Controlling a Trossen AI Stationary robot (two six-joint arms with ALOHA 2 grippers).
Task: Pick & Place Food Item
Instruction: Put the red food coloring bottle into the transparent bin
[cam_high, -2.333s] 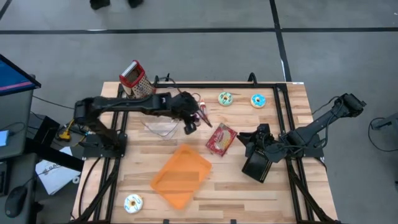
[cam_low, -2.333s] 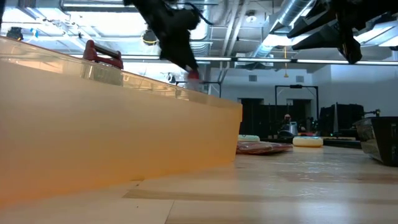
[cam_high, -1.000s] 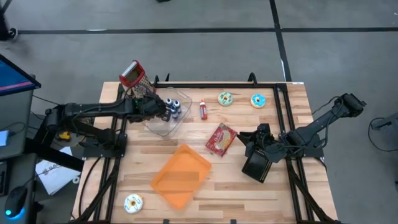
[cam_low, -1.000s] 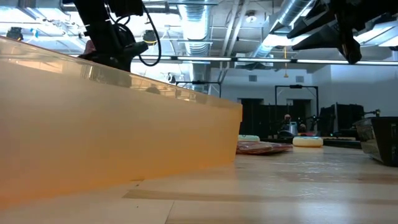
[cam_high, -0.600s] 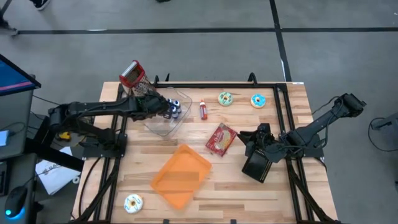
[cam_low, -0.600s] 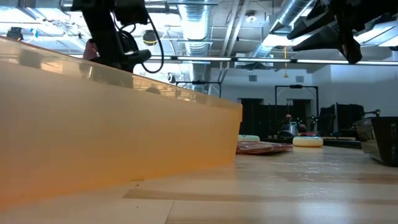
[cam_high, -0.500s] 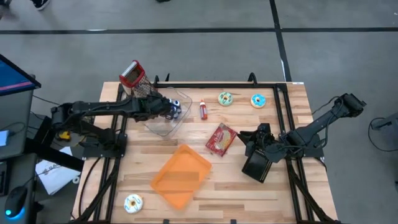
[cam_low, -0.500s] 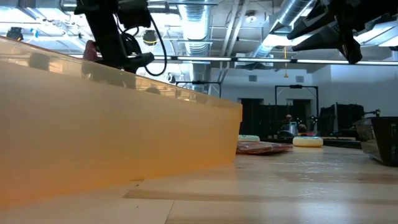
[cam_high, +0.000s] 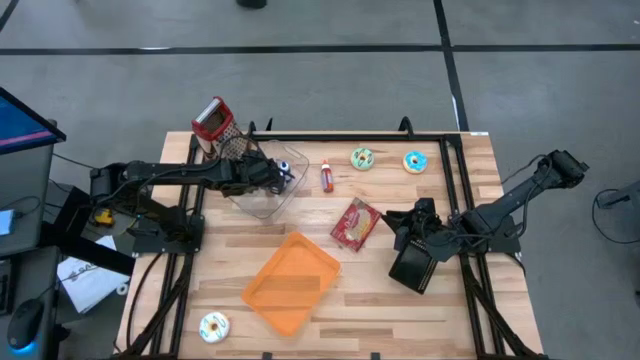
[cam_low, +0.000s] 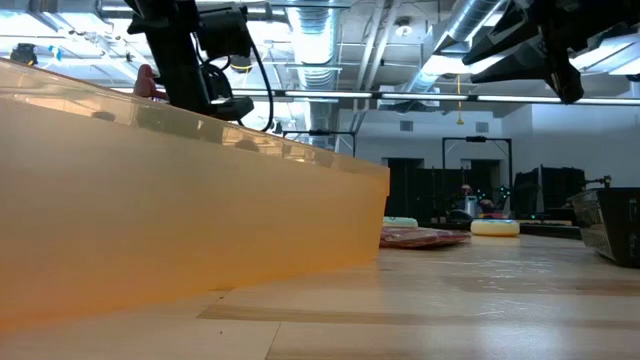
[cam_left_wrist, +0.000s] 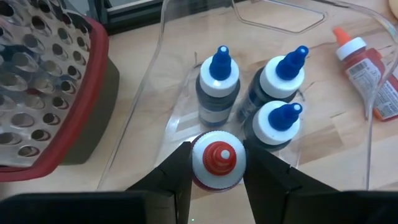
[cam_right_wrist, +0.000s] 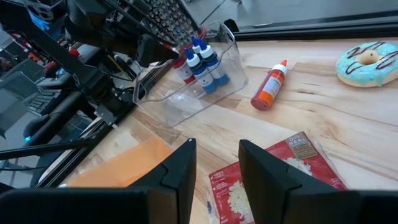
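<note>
My left gripper (cam_left_wrist: 217, 180) is shut on a small red-capped bottle (cam_left_wrist: 217, 163) inside a clear bin (cam_high: 262, 203) at the far left, right beside three blue-capped bottles (cam_left_wrist: 261, 93) standing in it. Whether the held bottle's base touches the bin floor, I cannot tell. A second red bottle (cam_high: 327, 178) lies on its side on the table just right of the bin. My right gripper (cam_right_wrist: 217, 168) waits open above the table's right part, near a red snack packet (cam_high: 355, 223), with nothing between its fingers. My left gripper pinches the red-capped bottle just below its cap (cam_left_wrist: 217, 177), one finger on each side. The fingers slant down from the table's left. The bottle stands upright between them; its lower part is hidden below the cap.
A metal grater (cam_high: 215, 125) stands just behind the bin. An orange tray (cam_high: 290, 283) lies mid-table toward the near edge. Two frosted donuts (cam_high: 362, 158) (cam_high: 414, 161) lie at the far edge, another (cam_high: 214, 326) near left. A black container (cam_high: 413, 268) sits below my right gripper.
My left gripper has gone down and toward the table's left edge, carrying the red-capped bottle lower into the clear bin beside the blue-capped bottles. It stays shut on the bottle.
</note>
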